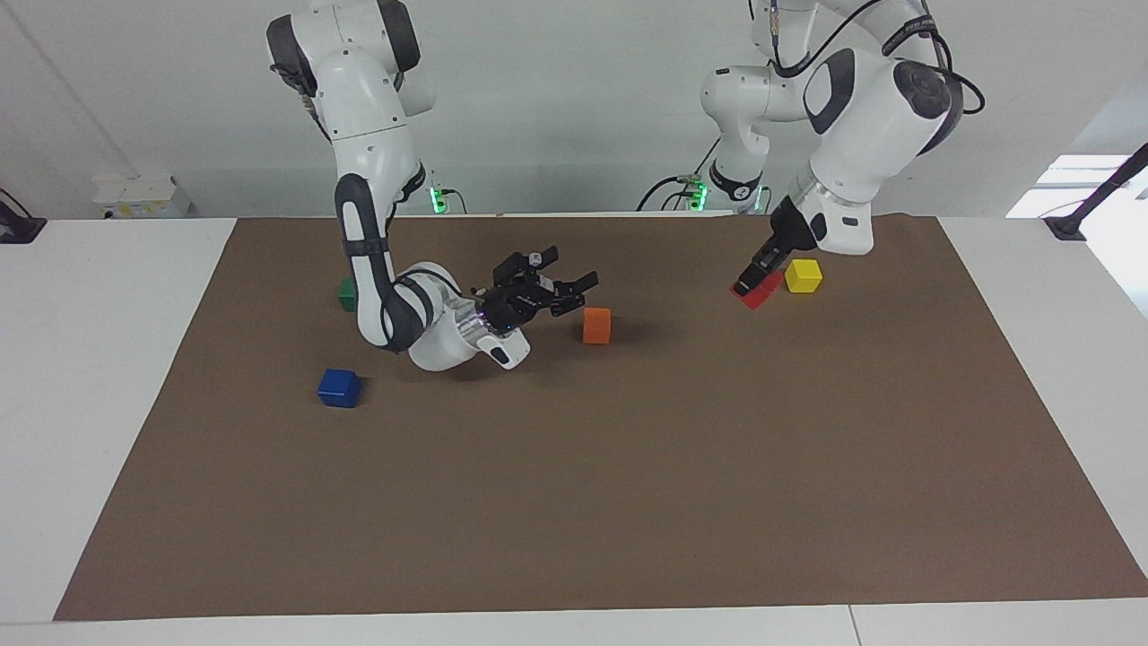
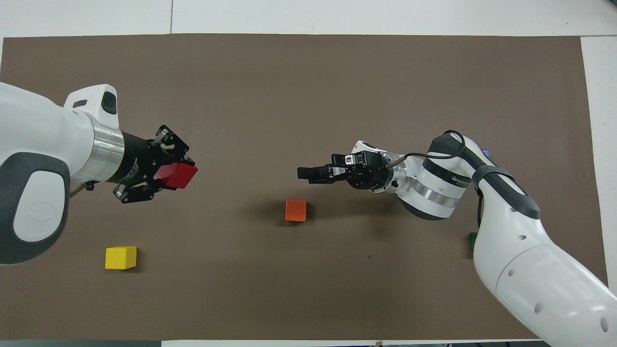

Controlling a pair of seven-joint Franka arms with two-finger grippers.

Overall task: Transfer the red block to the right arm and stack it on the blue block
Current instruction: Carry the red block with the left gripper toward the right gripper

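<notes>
Clamping the red block [image 1: 756, 292] aloft over the mat near the yellow cube [image 1: 803, 275], the left gripper [image 1: 760, 280] faced the right gripper [image 1: 567, 291], whose jaws stood apart, well away above the orange cube [image 1: 596, 325].

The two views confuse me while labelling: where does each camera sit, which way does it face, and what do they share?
Facing view: high across the table, looking at the robots; both white arms are cut off at the top, left gripper raised with the small glossy red cube.
Overhead view: high above the robots' end, looking steeply down; forearms enter from the left and lower right, right gripper open.
Shared: brown mat, small orange cube, small yellow cube, mirrored half a turn.
</notes>
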